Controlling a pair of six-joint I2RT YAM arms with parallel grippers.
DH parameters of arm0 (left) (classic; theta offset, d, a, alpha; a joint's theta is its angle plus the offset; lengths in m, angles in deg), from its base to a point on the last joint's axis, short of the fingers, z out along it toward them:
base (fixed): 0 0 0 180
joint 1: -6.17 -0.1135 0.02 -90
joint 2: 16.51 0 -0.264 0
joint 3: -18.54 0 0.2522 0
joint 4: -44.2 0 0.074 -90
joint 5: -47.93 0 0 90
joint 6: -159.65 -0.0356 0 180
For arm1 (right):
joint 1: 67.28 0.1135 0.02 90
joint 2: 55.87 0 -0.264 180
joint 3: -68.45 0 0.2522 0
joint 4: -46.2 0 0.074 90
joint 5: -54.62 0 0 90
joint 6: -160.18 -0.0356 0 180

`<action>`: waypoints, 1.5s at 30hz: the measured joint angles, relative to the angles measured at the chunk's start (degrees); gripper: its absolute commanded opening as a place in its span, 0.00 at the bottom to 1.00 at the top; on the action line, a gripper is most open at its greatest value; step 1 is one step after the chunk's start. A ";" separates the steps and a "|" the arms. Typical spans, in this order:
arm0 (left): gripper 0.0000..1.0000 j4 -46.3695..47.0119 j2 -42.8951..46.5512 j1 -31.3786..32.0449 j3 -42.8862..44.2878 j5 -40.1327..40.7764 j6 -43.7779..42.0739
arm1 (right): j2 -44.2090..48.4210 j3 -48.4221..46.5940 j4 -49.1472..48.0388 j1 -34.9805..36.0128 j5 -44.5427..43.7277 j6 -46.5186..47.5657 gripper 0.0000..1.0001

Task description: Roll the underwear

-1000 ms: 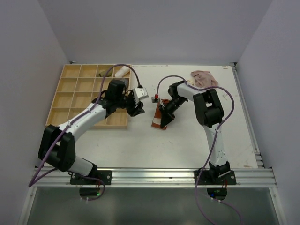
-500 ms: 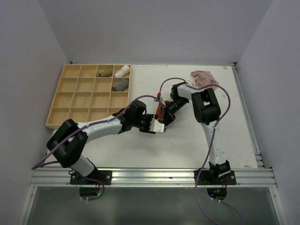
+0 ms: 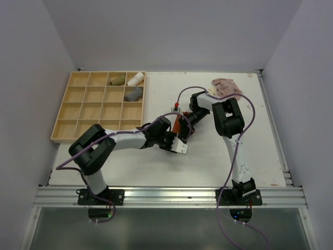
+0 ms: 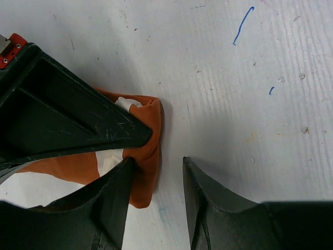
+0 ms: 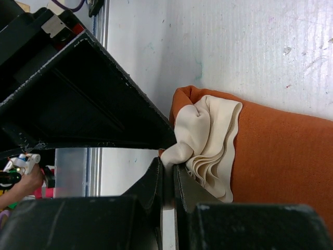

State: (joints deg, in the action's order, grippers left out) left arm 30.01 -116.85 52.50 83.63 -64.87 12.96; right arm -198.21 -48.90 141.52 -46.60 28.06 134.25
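The rust-orange underwear (image 3: 181,125) lies bunched mid-table, its cream lining (image 5: 208,138) showing. My right gripper (image 5: 170,165) is shut on a fold of that lining, low over the table (image 3: 185,124). From the left, my left gripper (image 4: 158,162) has come up against the same garment (image 4: 148,151). Its jaws stand apart; one fingertip (image 4: 125,172) presses the cloth's corner and the other rests on bare table. In the top view the left gripper (image 3: 176,141) sits just in front of the right one. The pale beige-pink underwear (image 3: 227,86) lies crumpled at the back right.
A wooden compartment tray (image 3: 78,110) stands at the back left, holding an olive roll (image 3: 117,80), a white roll (image 3: 136,78) and a grey roll (image 3: 133,94). Blue pen marks (image 4: 243,25) streak the white table. The left arm's purple cable (image 3: 183,92) loops above the orange cloth.
My left arm has swung from beside the tray down and right to the orange underwear, its jaws narrowing. The right gripper kept its hold; the cloth looks more bunched.
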 measured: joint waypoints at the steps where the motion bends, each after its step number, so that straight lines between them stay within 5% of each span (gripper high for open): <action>1: 0.47 -0.02 -0.09 0.00 0.17 0.15 0.04 | 0.00 0.00 0.00 -0.13 0.02 -0.02 0.00; 13: 0.47 2.43 0.57 0.96 -1.42 3.08 -0.57 | -0.33 -0.35 0.17 -0.26 0.15 -0.52 0.00; 18: 0.21 1.51 -1.55 1.07 1.20 4.20 -2.03 | -0.55 -0.46 0.33 -0.50 0.24 -0.85 0.00; 22: 0.10 -2.43 -2.69 1.01 4.48 3.87 -3.13 | -0.55 -0.50 0.39 -0.94 0.24 -1.31 0.24; 26: 0.00 -6.91 -3.34 0.81 7.06 2.49 -3.50 | -0.55 -1.68 1.42 -1.27 -0.31 -2.62 0.32; 34: 0.00 -16.92 -6.45 0.48 14.25 -2.54 1.79 | 0.00 -14.86 -2.21 -6.49 -3.89 -7.80 0.39; 39: 0.00 -24.26 -10.45 0.26 21.38 -6.34 9.22 | 7.72 -13.81 -5.53 -16.28 -6.67 -14.67 0.42; 45: 0.00 -36.09 -19.89 -2.89 35.36 -14.19 18.51 | 28.76 1.09 -11.34 -22.67 -12.76 -16.61 0.43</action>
State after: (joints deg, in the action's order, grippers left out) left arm -6.07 -136.74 49.61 118.99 -79.06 31.47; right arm -169.45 -47.81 130.18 -69.26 15.29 117.64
